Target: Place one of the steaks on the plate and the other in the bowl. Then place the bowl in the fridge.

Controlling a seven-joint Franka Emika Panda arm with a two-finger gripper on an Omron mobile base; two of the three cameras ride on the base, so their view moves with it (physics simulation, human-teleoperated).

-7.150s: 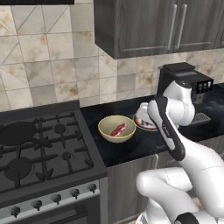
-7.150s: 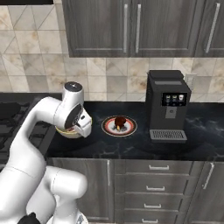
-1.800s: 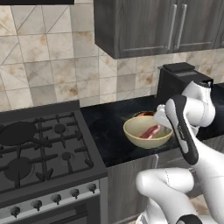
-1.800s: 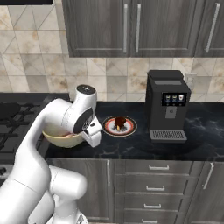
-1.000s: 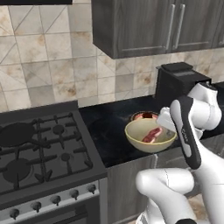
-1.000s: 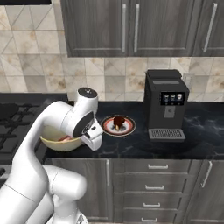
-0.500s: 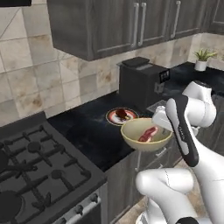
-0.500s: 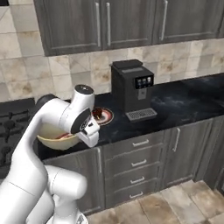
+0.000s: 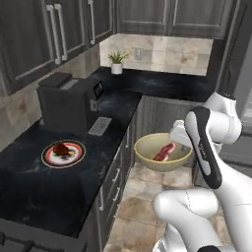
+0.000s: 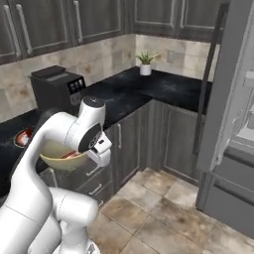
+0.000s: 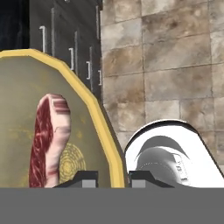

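My gripper (image 11: 113, 178) is shut on the rim of the tan-yellow bowl (image 9: 162, 153), holding it in the air off the counter's edge, above the tiled floor. The pinkish-red marbled steak (image 9: 164, 151) lies inside the bowl (image 11: 52, 131); the steak (image 11: 49, 138) shows close up in the hand view. The dark steak (image 9: 61, 149) rests on the patterned plate (image 9: 50, 158), on the black counter to the bowl's left. In the right base view the bowl (image 10: 58, 158) hangs beside my gripper (image 10: 92, 153), and the tall grey fridge (image 10: 233, 64) stands at the far right.
A black coffee machine (image 9: 69, 101) stands on the counter (image 9: 44, 192) behind the plate. A small potted plant (image 10: 145, 63) sits in the far corner. Dark lower cabinets (image 10: 168, 139) line the corner, with tiled floor (image 10: 168, 213) between me and the fridge.
The whole picture has swung: the camera has turned right, away from the stove, towards the corner and the fridge. The bowl with the steak stays in my shut gripper.
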